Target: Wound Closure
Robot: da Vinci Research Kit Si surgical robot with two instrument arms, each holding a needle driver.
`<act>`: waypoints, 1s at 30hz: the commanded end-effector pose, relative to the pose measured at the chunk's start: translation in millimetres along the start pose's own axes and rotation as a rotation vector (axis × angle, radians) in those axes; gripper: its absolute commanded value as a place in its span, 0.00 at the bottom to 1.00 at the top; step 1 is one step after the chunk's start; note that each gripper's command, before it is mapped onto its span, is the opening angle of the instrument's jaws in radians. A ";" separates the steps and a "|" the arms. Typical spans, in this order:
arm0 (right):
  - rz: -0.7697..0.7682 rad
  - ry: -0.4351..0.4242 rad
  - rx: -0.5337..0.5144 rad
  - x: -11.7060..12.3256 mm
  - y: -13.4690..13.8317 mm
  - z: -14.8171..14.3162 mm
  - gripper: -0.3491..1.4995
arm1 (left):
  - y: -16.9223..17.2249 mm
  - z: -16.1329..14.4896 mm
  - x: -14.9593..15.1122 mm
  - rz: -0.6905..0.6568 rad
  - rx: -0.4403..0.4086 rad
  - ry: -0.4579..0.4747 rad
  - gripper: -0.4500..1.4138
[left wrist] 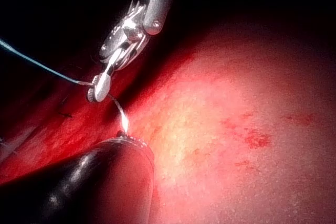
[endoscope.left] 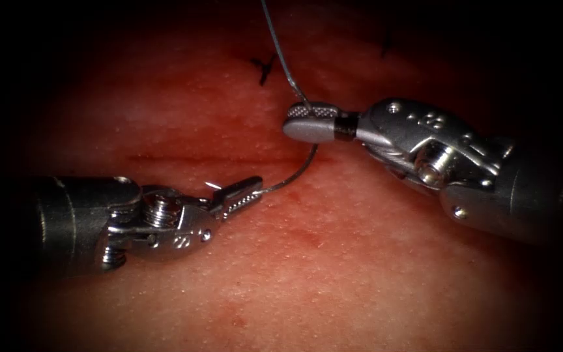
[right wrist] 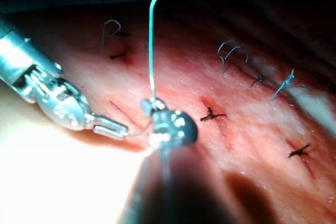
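The tissue point(endoscope.left: 360, 261) is seen beneath both tools, its cut point(endoscope.left: 210, 158) running as a dark line just beyond the left hand and short of the right hand. Red fluid point(left wrist: 257, 139) is noted in patches on the surface. Knotted stitches point(right wrist: 211, 114) with cut ends point(right wrist: 286, 83) are seen beside and beyond the right hand in the right wrist view.

The right hand point(endoscope.left: 309, 120) is held above the tissue, well clear of the surface as far as can be judged. Its jaws are closed, and the needle point(endoscope.left: 294, 177) is gripped between them near its thread end, where the thread point(endoscope.left: 280, 52) is seen leaving the jaws and rising away from the tissue.

The left hand point(endoscope.left: 242, 194) is found near the tissue, on the near side of the cut. Its jaws are closed on the needle at or near the tip; the exact point along the curve cannot be told.

The needle is thus held at both ends, spanning the gap between the two hands as a thin curved arc. It is seen free of the tissue along its visible length; no part is observed entering the surface.

In the left wrist view the same arrangement is confirmed: the right hand point(left wrist: 101, 88) with the thread point(left wrist: 37, 66) running off from it and the needle point(left wrist: 121, 113) curving toward the left tool.
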 end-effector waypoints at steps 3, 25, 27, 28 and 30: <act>-0.036 0.054 -0.020 1.0 0.3 0.9 0.00 | 0.4 1.0 0.2 0.010 -0.001 0.002 0.00; -0.278 0.049 0.035 1.0 -1.1 0.5 0.00 | -4.3 0.5 1.7 -0.629 -0.424 0.153 0.65; -0.285 0.044 0.038 0.9 -1.1 0.5 0.00 | -4.9 0.7 1.5 -0.643 -0.450 0.148 0.65; -0.291 0.042 0.040 0.9 -1.1 0.5 0.00 | -5.1 0.7 1.5 -0.649 -0.456 0.148 0.65; -0.298 0.037 0.043 0.9 -1.2 0.4 0.00 | -5.5 0.9 1.4 -0.671 -0.468 0.147 0.66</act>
